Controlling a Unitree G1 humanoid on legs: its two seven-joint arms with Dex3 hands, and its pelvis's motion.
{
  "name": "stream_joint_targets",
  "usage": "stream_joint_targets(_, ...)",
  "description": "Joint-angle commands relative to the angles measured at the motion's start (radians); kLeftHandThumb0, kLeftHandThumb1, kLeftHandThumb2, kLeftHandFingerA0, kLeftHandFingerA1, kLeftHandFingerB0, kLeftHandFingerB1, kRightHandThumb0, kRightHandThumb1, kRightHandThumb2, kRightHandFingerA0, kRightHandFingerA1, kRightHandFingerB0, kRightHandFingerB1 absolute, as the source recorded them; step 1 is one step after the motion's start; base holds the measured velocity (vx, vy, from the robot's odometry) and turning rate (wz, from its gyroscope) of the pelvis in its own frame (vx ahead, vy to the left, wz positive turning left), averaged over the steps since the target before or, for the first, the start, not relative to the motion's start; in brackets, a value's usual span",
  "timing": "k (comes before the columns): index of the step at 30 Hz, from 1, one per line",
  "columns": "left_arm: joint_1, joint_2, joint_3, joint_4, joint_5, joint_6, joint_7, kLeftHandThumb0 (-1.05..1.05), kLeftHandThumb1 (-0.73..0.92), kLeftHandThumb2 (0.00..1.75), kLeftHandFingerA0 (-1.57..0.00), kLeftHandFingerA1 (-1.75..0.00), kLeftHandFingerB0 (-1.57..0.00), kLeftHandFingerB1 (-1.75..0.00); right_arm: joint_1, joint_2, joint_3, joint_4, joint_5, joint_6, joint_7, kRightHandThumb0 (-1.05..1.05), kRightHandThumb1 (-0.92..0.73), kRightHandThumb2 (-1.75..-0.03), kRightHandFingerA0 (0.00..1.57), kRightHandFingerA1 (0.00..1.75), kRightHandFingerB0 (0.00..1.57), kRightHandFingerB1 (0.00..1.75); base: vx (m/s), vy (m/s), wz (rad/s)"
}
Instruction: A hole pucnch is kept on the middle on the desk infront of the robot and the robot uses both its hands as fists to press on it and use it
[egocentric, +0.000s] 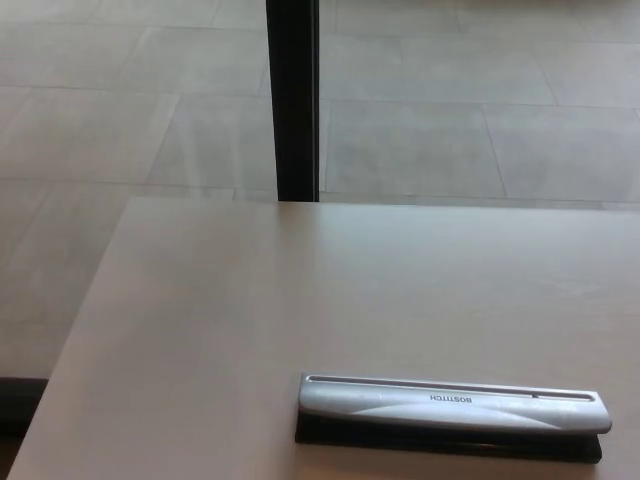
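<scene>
We see a long silver hole punch (452, 405) lying flat on the pale wooden desk (250, 300), close to the desk's near edge and toward its right half. Its silver lever sits over a black base, and the word BOSTITCH on the lever reads upside down from our side. Neither of the robot's hands shows in the head view, so we cannot tell how their fingers stand. Beyond the desk's far edge a black vertical post (292, 100) rises from the grey tiled floor (480, 120), well apart from the hole punch.
</scene>
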Motion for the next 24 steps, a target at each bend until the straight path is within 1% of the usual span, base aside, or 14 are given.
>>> stream_joint_targets(1,-0.026,-0.012,0.237,-0.162,-0.201,0.114,0.19,-0.47,0.71,0.65,-0.99,-0.7,-0.68,-0.71,-0.111,-0.089,-0.338,-0.074,0.371,0.106,-0.134,-0.52,-0.49,-1.03,0.49,0.81,0.0,0.55,0.0,0.0,0.0)
stream_joint_targets(2,-0.034,-0.008,0.251,-0.21,-0.206,0.124,0.187,-0.55,0.71,0.61,-0.98,-0.63,-0.72,-0.65,-0.141,-0.125,-0.357,-0.077,0.351,0.12,-0.186,-0.58,-0.68,-0.73,0.63,1.27,0.29,0.91,0.0,0.0,0.0)
stream_joint_targets(4,-0.069,-0.006,0.278,-0.324,-0.212,0.148,0.215,-0.47,0.65,0.66,-1.11,-0.66,-0.74,-0.63,-0.163,-0.155,-0.391,-0.133,0.366,0.117,-0.169,-0.56,-0.69,-0.77,0.55,0.81,0.03,0.65,0.0,0.0,0.0)
stream_joint_targets(5,-0.074,-0.009,0.283,-0.334,-0.207,0.155,0.216,-0.47,0.65,0.66,-1.11,-0.66,-0.74,-0.63,-0.165,-0.155,-0.398,-0.14,0.363,0.122,-0.168,-0.56,-0.69,-0.77,0.55,0.81,0.03,0.65,0.0,0.0,0.0)
stream_joint_targets(7,-0.211,0.055,0.319,-0.381,-0.215,0.139,0.257,-0.4,0.57,0.83,-1.19,-0.79,-0.84,-0.5,-0.269,-0.269,-0.43,-0.149,0.345,0.128,-0.224,-0.5,-0.66,-0.89,1.03,0.91,0.31,0.75,0.0,0.0,0.0)
stream_joint_targets(8,-0.233,0.065,0.32,-0.408,-0.196,0.156,0.266,-0.4,0.57,0.83,-1.19,-0.79,-0.84,-0.5,-0.296,-0.287,-0.445,-0.147,0.35,0.13,-0.232,-0.5,-0.66,-0.89,1.03,0.91,0.31,0.75,0.0,0.0,0.0)
stream_joint_targets(10,-0.291,0.095,0.328,-0.446,-0.192,0.165,0.262,-0.47,0.64,0.77,-1.06,-1.36,-0.94,-0.52,-0.331,-0.315,-0.457,-0.166,0.357,0.121,-0.203,-0.41,-0.52,-1.19,1.13,1.07,0.41,0.73,0.0,0.0,0.0)
stream_joint_targets(11,-0.341,0.114,0.351,-0.458,-0.208,0.201,0.276,-0.47,0.64,0.77,-1.06,-1.36,-0.94,-0.52,-0.347,-0.319,-0.467,-0.2,0.367,0.126,-0.193,-0.41,-0.52,-1.19,1.13,1.07,0.41,0.73,0.0,0.0,0.0)
stream_joint_targets(12,-0.449,0.164,0.338,-0.529,-0.23,0.185,0.241,-0.44,0.51,1.03,-1.34,-1.35,-0.94,-0.87,-0.399,-0.342,-0.455,-0.317,0.353,0.15,-0.232,-0.38,-0.32,-1.38,1.2,1.3,0.89,0.83,0.0,0.0,0.0)
stream_joint_targets(13,-0.484,0.163,0.344,-0.555,-0.247,0.181,0.24,-0.44,0.51,1.03,-1.34,-1.35,-0.94,-0.87,-0.412,-0.342,-0.457,-0.361,0.358,0.168,-0.236,-0.38,-0.32,-1.38,1.2,1.3,0.89,0.83,0.0,0.0,0.0)
stream_joint_targets(14,-0.555,0.163,0.338,-0.614,-0.253,0.23,0.278,-0.48,0.64,0.75,-1.06,-1.54,-0.96,-0.95,-0.446,-0.345,-0.454,-0.405,0.365,0.167,-0.241,-0.29,-0.42,-1.2,1.35,1.29,0.95,0.93,0.0,0.0,0.0)
stream_joint_targets(20,-0.839,0.17,0.234,-0.775,-0.247,0.285,0.282,-0.16,0.79,0.75,-0.73,-1.73,-0.63,-1.25,-0.54,-0.319,-0.371,-0.668,0.412,0.268,-0.217,-0.43,-0.31,-1.29,1.23,1.66,1.06,1.2,0.0,0.0,0.0)
stream_joint_targets(22,-0.86,0.152,0.211,-0.81,-0.266,0.274,0.241,-0.08,0.84,0.72,-0.92,-1.71,-0.61,-1.24,-0.546,-0.289,-0.342,-0.748,0.419,0.273,-0.207,-0.45,-0.26,-1.32,1.24,1.64,1.1,1.2,0.0,0.0,0.0)
stream_joint_targets(24,-0.861,0.101,0.143,-0.935,-0.338,0.266,0.161,0.0,0.74,1.07,-0.73,-1.75,-0.66,-1.34,-0.537,-0.22,-0.245,-0.92,0.44,0.289,-0.189,-0.5,-0.23,-1.21,1.23,1.61,1.16,1.11,0.0,0.0,0.0)
